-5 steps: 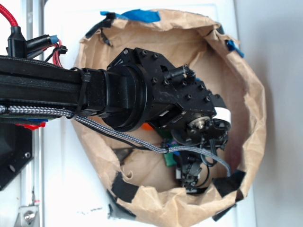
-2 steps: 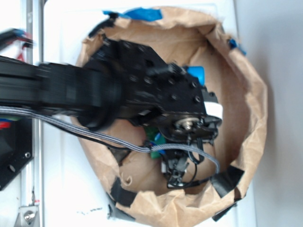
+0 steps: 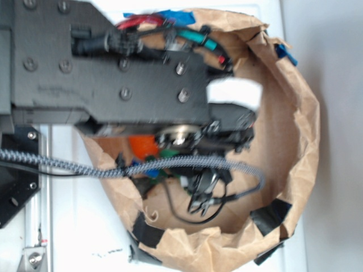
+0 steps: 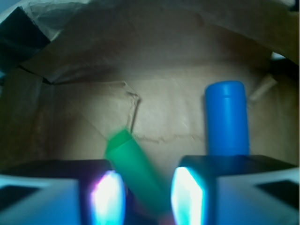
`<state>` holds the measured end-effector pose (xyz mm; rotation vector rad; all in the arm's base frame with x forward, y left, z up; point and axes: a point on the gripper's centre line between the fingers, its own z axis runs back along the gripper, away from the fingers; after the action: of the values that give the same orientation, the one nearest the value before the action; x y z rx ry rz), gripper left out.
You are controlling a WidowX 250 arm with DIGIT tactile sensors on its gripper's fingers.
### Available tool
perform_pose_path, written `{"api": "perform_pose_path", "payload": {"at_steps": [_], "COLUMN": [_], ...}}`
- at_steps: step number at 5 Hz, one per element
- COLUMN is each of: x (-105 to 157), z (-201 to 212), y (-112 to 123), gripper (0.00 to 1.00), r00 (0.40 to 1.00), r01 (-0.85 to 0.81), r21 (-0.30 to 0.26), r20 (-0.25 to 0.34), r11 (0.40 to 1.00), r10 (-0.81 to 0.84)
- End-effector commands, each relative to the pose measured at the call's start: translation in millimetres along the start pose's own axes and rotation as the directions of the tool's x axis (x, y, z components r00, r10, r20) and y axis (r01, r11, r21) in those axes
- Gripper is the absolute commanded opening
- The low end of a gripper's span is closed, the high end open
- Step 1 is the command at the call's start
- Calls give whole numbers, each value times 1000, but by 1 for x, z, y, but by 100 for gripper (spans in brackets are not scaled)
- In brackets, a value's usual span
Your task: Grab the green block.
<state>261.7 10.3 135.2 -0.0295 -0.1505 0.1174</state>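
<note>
In the wrist view the green block [image 4: 136, 164] runs slantwise between my two fingers, its far end up to the left and its near end down by the right pad. My gripper [image 4: 147, 197] is closing on it, with the left pad [image 4: 108, 197] and right pad [image 4: 187, 197] glowing on either side. The block looks blurred and close, with the brown paper floor beyond it. In the exterior view my gripper [image 3: 203, 194] hangs over the lower middle of the bag. The arm and cables hide the block there.
A blue bottle toy [image 4: 227, 117] lies on the bag floor, just beyond my right finger. An orange carrot [image 3: 142, 146] shows under the arm at the bag's left. The crumpled brown paper bag [image 3: 306, 130] walls in everything; black tape patches [image 3: 272, 215] sit on its rim.
The arm has come up toward the exterior camera and shifted left, now covering the bag's upper left. The gripper has moved left with it.
</note>
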Motion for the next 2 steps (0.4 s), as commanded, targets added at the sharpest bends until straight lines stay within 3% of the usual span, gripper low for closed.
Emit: {"api": "perform_pose_path", "payload": {"at_steps": [1,2], "x": [-2,-4], "z": [60,59], "y": [9,10], "gripper": [0,4], "r00": [996,998], "r01": [-71,-68], "r21": [30,-2], "r20": [48,9], "r11": [997,998], "r10": [69,68]}}
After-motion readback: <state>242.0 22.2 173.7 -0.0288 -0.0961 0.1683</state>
